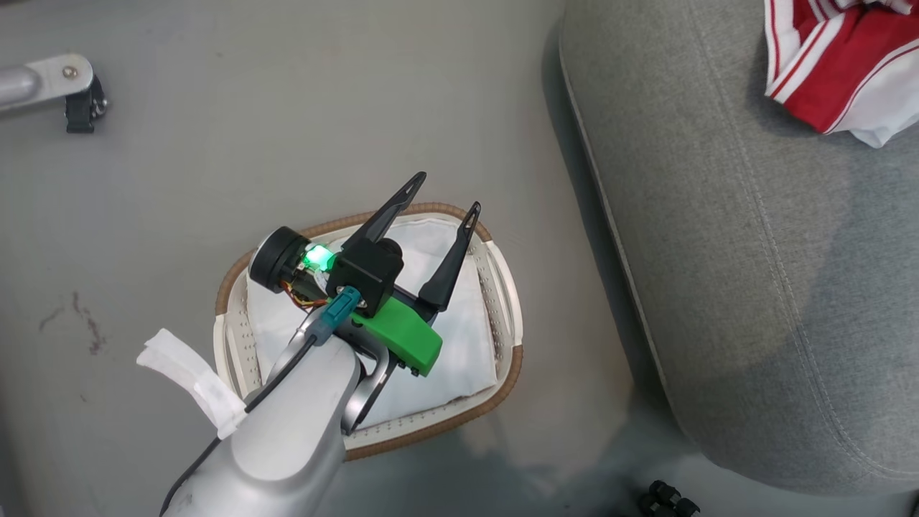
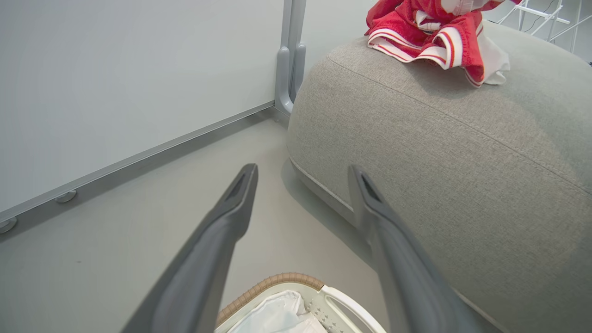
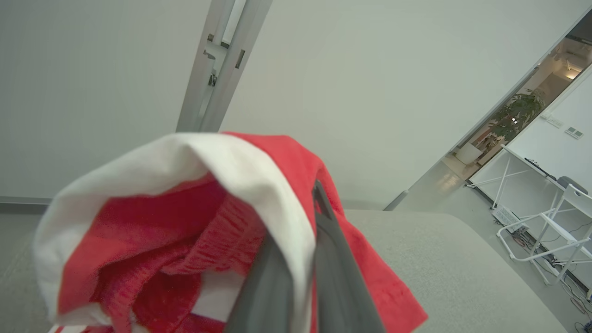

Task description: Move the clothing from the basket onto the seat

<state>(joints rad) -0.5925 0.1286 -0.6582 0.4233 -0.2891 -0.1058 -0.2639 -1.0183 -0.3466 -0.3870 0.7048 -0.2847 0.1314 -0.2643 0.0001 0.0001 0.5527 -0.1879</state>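
The clothing is lying bunched on the seat, and the right gripper is pinching a red-and-white fold of it, fingers pressed together. The left gripper is hovering spread wide over the basket, whose white liner is showing.

Left arm: smooth silver forearm, black cable running along it into a teal connector, white tape tab on its side. Wrist: round black camera housing, green light, orange-red wires, bright green plastic part. Left gripper: two long tapered dark fingers, slotted tips.
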